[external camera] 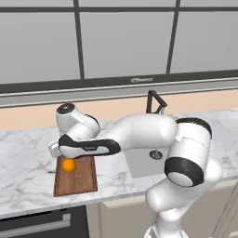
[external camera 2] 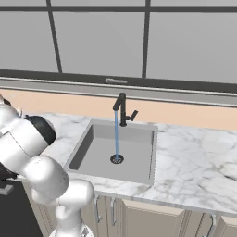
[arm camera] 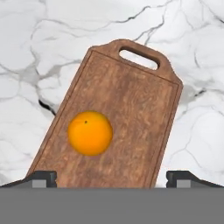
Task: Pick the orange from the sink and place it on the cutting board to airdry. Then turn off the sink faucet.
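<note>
The orange lies on the cutting board, free of the gripper. In the hand view it sits toward one long edge of the board, with bare wood all around it and the handle cut-out at the opposite short end. In the left base view the orange rests on the far part of the board, just under the arm's hand.

The board lies on the white marble counter, left of the sink, with its near short edge close to the counter's front edge. Open marble shows on the board's left and between the board and the basin.

The gripper's two dark fingertips stand wide apart at the bottom of the hand view, the right one beyond the board's long side, the left one over the board's left edge, holding nothing and touching nothing. The hand hangs above the board.

In the right base view the black sink faucet stands at the far rim of the basin, its small lever angled up to the right. A thin blue stream of water falls from the spout to the round drain. The basin floor around the drain is bare.
</note>
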